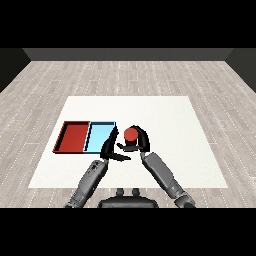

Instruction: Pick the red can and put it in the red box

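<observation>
1. The right hand (141, 140) curls round the upright red can (130, 135), just right of the light blue tray (100, 136).
2. The left hand (110, 148) seems relaxed, holding nothing.
3. The red tray (73, 136) lies leftmost.

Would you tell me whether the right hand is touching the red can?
Touching: in the head view, the right hand curls round the red can.

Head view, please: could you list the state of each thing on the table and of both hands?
Red can: upright on the table, right of the trays, in the right hand.
Right hand: fingers curled round the can.
Left hand: open, beside the can, holding nothing.
Red tray: nothing in it.
Light blue tray: nothing in it.
</observation>
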You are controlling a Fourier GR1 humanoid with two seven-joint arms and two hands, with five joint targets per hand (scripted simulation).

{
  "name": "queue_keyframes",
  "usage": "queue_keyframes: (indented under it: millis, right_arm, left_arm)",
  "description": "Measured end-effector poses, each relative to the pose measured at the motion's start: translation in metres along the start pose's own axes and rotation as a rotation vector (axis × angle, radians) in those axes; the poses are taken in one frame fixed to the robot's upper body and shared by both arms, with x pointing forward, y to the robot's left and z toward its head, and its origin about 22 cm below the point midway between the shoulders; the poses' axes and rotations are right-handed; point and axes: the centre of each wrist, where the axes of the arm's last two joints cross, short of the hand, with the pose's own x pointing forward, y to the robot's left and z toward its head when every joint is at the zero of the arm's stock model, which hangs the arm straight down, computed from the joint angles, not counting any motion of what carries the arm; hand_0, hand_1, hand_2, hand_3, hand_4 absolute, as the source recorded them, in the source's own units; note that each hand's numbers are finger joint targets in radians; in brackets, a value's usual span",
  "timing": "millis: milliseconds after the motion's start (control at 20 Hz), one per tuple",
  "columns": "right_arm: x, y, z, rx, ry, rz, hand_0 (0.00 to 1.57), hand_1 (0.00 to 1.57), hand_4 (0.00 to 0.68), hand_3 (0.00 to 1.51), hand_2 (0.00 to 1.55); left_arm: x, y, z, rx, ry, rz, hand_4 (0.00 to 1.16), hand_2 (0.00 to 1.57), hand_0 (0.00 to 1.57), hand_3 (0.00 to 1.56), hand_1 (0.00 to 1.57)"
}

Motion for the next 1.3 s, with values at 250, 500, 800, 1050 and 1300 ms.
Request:
queue_keyframes:
  millis: [250, 500, 800, 1050, 1300]
  right_arm:
    - [0.002, 0.005, -0.003, 0.01, 0.003, -0.004, 1.44, 1.44, 0.63, 1.38, 1.44]
    - [0.004, 0.019, -0.005, 0.024, 0.008, -0.025, 1.46, 1.46, 0.625, 1.37, 1.43]
    - [0.005, 0.03, -0.001, 0.044, 0.013, -0.048, 1.5, 1.5, 0.618, 1.38, 1.45]
    - [0.006, 0.036, 0.007, 0.05, 0.006, -0.049, 1.48, 1.48, 0.632, 1.37, 1.46]
    - [0.003, 0.043, 0.009, 0.07, 0.016, -0.047, 1.47, 1.47, 0.63, 1.37, 1.45]
  left_arm:
    - [-0.004, -0.009, -0.008, -0.011, 0.026, 0.007, 0.0, 0.0, 0.0, 0.0, 0.0]
    - [-0.006, -0.015, -0.008, -0.015, 0.033, 0.02, 0.0, 0.0, 0.0, 0.0, 0.0]
    - [-0.007, -0.023, 0.001, -0.034, 0.029, 0.037, 0.0, 0.0, 0.0, 0.0, 0.0]
    - [-0.001, -0.018, -0.003, -0.042, 0.014, 0.045, 0.0, 0.0, 0.0, 0.0, 0.0]
    - [-0.002, -0.024, -0.004, -0.036, 0.005, 0.027, 0.43, 0.0, 0.0, 0.0, 0.0]
